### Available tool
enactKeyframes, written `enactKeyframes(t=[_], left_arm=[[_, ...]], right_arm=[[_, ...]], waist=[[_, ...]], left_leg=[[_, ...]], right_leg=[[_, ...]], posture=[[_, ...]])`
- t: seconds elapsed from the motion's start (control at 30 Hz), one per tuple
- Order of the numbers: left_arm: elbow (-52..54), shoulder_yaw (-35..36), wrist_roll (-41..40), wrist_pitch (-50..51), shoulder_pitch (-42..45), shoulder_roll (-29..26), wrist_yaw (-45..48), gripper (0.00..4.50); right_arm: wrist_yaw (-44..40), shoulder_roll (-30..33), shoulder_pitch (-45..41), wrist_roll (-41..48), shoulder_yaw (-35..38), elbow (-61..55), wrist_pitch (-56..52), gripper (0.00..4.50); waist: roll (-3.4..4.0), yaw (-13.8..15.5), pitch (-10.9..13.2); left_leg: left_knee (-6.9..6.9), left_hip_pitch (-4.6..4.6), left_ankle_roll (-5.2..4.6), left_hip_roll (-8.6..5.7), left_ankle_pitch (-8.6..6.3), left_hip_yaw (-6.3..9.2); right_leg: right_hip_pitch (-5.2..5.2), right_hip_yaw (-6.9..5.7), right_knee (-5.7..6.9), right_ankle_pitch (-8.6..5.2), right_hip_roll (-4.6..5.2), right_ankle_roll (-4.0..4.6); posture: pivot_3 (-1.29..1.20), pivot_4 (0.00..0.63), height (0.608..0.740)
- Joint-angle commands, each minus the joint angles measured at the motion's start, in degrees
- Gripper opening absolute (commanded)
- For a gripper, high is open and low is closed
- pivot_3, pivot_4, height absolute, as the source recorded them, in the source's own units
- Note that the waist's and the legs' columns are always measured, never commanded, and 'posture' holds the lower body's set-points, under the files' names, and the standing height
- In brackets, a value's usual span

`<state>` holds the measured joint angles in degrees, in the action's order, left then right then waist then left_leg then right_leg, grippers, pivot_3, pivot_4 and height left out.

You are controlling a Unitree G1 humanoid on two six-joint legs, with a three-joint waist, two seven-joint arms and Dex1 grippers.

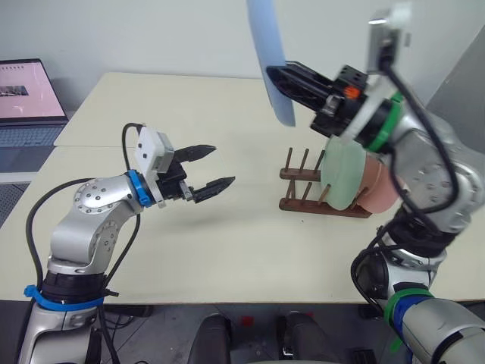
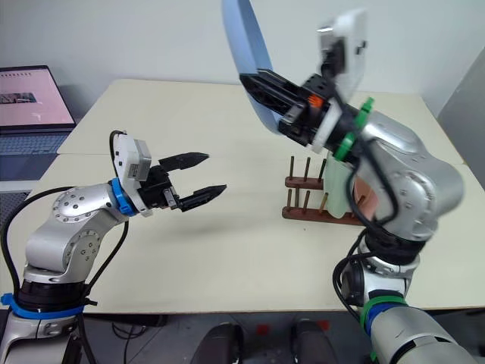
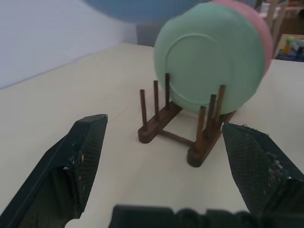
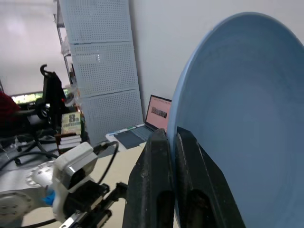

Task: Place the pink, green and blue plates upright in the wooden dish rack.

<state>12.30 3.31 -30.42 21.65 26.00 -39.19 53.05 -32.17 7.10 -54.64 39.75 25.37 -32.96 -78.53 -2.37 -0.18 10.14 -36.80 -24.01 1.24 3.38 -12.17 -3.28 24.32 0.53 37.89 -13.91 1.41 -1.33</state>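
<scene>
The right tool (image 1: 282, 82) is clenched on the rim of the blue plate (image 1: 269, 53), held upright in the air above the counter (image 1: 227, 243). The left tool (image 1: 212, 168) is released and empty — it hovers over the counter, well apart from the wooden dish rack (image 1: 297, 189). There the green plate (image 1: 341, 176) and the pink plate (image 1: 377, 189) already stand upright, the rack's left slots free.

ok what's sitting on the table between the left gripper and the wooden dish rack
Nothing: between the open left gripper and the wooden dish rack lies bare tabletop, seen in both eye views and the left wrist view.

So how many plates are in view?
3: the green plate and pink plate stand upright in the rack; the blue plate is held up by the right gripper.
</scene>
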Motion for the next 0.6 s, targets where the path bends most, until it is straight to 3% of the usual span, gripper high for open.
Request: enactKeyframes(t=[0.03, 0.6], left_arm=[[-1.3, -0.9, 0.0, -1.4, 3.0, 0.0, 3.4, 4.22], [-2.6, -4.5, 2.2, -2.2, 7.4, 0.7, 10.6, 4.22]], right_arm=[[4.0, -1.8, 1.7, 8.1, 8.3, -5.7, -9.8, 0.00], [22.1, -9.5, 8.3, 20.4, 18.0, -6.0, -14.0, 0.00]], waist=[[0.02, -0.1, 0.0], [0.13, -1.5, 0.1]], left_leg=[[0.00, 0.01, 0.00, 0.05, 0.00, 0.01], [0.03, 0.00, -0.01, 0.13, 0.00, 0.00]], right_leg=[[0.00, 0.04, 0.01, 0.00, -0.16, 0.01], [0.05, 0.15, 0.02, -0.08, -0.36, -0.12]], posture=[[0.00, 0.150, 0.733], [0.00, 0.150, 0.733]])
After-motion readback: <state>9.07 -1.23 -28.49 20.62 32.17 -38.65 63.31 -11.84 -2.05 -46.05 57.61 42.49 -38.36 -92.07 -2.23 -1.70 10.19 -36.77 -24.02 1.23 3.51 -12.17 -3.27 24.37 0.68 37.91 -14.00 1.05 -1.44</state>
